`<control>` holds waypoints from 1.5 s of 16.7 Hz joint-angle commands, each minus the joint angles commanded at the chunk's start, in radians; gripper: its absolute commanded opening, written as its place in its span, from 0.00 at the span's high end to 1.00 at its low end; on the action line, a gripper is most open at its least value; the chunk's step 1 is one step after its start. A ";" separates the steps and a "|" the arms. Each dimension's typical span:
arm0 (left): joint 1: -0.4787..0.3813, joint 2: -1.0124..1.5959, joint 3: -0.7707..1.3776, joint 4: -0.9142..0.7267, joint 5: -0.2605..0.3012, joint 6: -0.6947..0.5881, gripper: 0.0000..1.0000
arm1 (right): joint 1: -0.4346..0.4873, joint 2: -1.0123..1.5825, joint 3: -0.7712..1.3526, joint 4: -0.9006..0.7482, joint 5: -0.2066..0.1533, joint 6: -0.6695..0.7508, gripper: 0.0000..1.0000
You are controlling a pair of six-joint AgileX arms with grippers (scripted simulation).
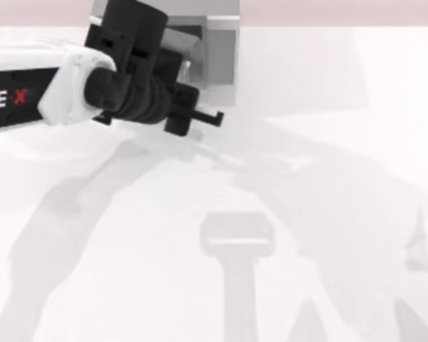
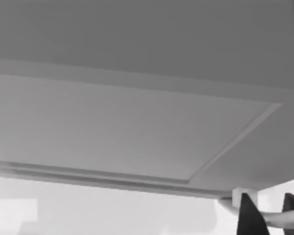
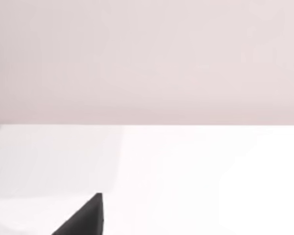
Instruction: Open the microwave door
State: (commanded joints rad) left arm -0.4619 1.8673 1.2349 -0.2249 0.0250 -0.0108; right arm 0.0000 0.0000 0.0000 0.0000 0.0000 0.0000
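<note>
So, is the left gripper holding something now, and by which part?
The left gripper holds the microwave door by its pale handle.

Top view looks down; left wrist view hugs the microwave door (image 2: 127, 132).

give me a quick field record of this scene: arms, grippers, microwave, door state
left arm: reaching to the microwave at the table's far edge, left of centre
left gripper: at the door's pale handle, fingers either side of it; grip cannot be told
microwave door: fills the left wrist view; open or shut cannot be told
right arm: outside the top view
right gripper: one dark fingertip in the right wrist view, over bare table
</note>
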 joint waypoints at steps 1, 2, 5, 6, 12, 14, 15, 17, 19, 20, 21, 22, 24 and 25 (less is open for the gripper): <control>0.000 0.000 0.000 0.000 0.000 0.000 1.00 | 0.000 0.000 0.000 0.000 0.000 0.000 0.00; 0.000 0.000 0.000 0.000 0.000 0.000 1.00 | 0.000 0.000 0.000 0.000 0.000 0.000 0.00; 0.000 0.000 0.000 0.000 0.000 0.000 1.00 | 0.000 0.000 0.000 0.000 0.000 0.000 0.00; 0.000 0.000 0.000 0.000 0.000 0.000 1.00 | 0.000 0.000 0.000 0.000 0.000 0.000 0.00; 0.000 0.000 0.000 0.000 0.000 0.000 1.00 | 0.000 0.000 0.000 0.000 0.000 0.000 0.00; 0.000 0.000 0.000 0.000 0.000 0.000 1.00 | 0.000 0.000 0.000 0.000 0.000 0.000 0.00; 0.000 0.000 0.000 0.000 0.000 0.000 1.00 | 0.000 0.000 0.000 0.000 0.000 0.000 0.00; 0.000 0.000 0.000 0.000 0.000 0.000 1.00 | 0.000 0.000 0.000 0.000 0.000 0.000 0.00; 0.000 0.000 0.000 0.000 0.000 0.000 1.00 | 0.000 0.000 0.000 0.000 0.000 0.000 0.00; 0.000 0.000 0.000 0.000 0.000 0.000 1.00 | 0.000 0.000 0.000 0.000 0.000 0.000 0.00; 0.000 0.000 0.000 0.000 0.000 0.000 1.00 | 0.000 0.000 0.000 0.000 0.000 0.000 0.00; -0.008 0.001 0.002 -0.001 0.008 -0.006 1.00 | 0.000 0.000 0.000 0.000 0.000 0.000 0.00; -0.003 -0.002 -0.005 -0.001 0.015 0.005 1.00 | 0.000 0.000 0.000 0.000 0.000 0.000 0.00; 0.001 -0.007 -0.011 -0.001 0.021 0.015 1.00 | 0.000 0.000 0.000 0.000 0.000 0.000 0.00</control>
State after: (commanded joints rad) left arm -0.4610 1.8607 1.2243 -0.2254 0.0464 0.0047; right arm 0.0000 0.0000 0.0000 0.0000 0.0000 0.0000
